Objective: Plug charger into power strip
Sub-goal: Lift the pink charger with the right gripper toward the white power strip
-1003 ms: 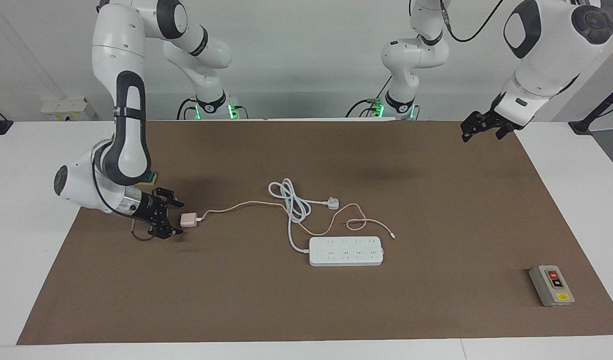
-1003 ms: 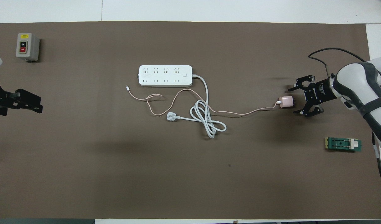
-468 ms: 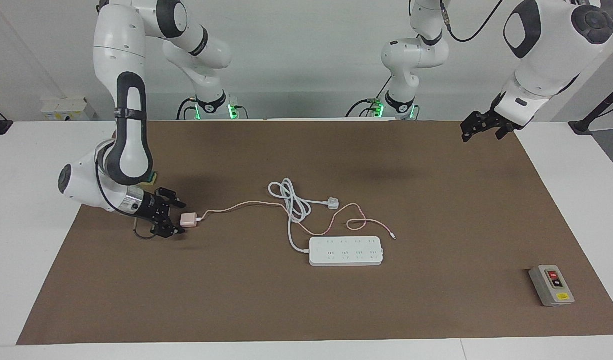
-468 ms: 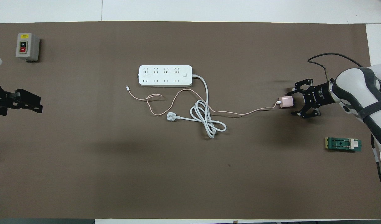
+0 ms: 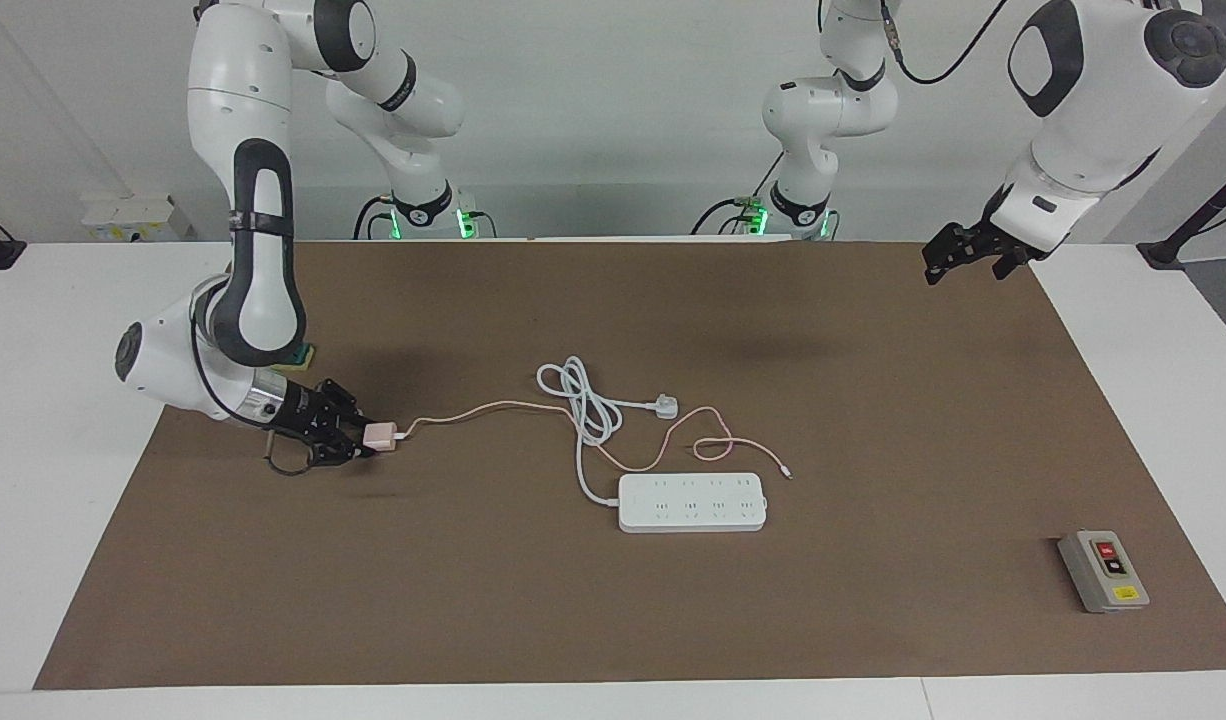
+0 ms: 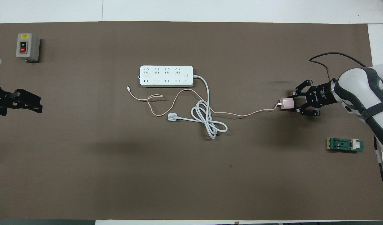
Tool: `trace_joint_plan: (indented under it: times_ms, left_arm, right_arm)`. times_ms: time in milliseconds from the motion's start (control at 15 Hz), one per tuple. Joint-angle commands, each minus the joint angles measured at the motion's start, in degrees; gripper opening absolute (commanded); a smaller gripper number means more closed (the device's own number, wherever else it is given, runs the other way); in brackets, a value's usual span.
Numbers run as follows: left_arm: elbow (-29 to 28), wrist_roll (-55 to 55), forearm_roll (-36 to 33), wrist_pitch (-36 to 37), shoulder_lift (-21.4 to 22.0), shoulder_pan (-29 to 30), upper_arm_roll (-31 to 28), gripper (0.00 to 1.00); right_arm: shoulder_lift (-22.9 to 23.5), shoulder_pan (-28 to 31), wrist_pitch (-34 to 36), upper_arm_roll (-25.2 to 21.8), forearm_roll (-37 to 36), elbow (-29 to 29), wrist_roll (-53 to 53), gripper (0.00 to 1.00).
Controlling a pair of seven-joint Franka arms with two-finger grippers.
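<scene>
The power strip (image 5: 692, 502) lies flat near the middle of the brown-covered tabletop (image 5: 613, 620) and serves as the landmark for all positions given here. The charger (image 5: 378, 437) sits low at the tabletop surface, well apart from the power strip toward the right arm's end of the tabletop and slightly nearer to the robots than it. The right gripper (image 5: 358, 440) points steeply down at the tabletop, its jaws closed around the charger's pink body, one finger on each side of the cube. The charger's thin pink cable (image 6: 241, 114) runs from the cube toward the power strip, loops beside it on the robots' side, and ends in a small free connector just beside the strip's end nearest the left arm. The strip's thick white cord (image 6: 207, 120) coils into loops nearer to the robots than the strip and ends in a white three-pin plug (image 6: 172, 117) lying among the pink loops. The left gripper (image 5: 958, 255) waits in the air, well apart from the power strip, over the tabletop's corner at the left arm's end; its jaws are open. A grey switch box (image 6: 27, 47) stands farther from the robots than the strip, toward the left arm's end. A small green part (image 6: 345, 145) lies nearer to the robots than the strip, toward the right arm's end.
</scene>
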State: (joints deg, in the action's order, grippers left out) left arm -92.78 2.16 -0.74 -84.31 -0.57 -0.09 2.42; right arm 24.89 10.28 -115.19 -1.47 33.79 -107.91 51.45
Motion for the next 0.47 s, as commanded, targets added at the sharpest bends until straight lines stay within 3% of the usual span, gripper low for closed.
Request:
trace_joint_plan:
  times_ms: [0, 401]
  left_arm:
    - [-1.8, -0.3, 0.5, -1.1, 1.6, 1.0, 0.4, 1.00]
    - [-1.7, -0.2, 0.5, -1.2, 1.6, 0.9, 0.4, 1.00]
  right_arm:
    - [-0.9, -0.4, 0.2, 0.3, 1.2, 0.2, -0.1, 0.00]
    - [-1.3, -8.1, 8.2, 0.4, 0.4, 14.0, 15.5, 0.00]
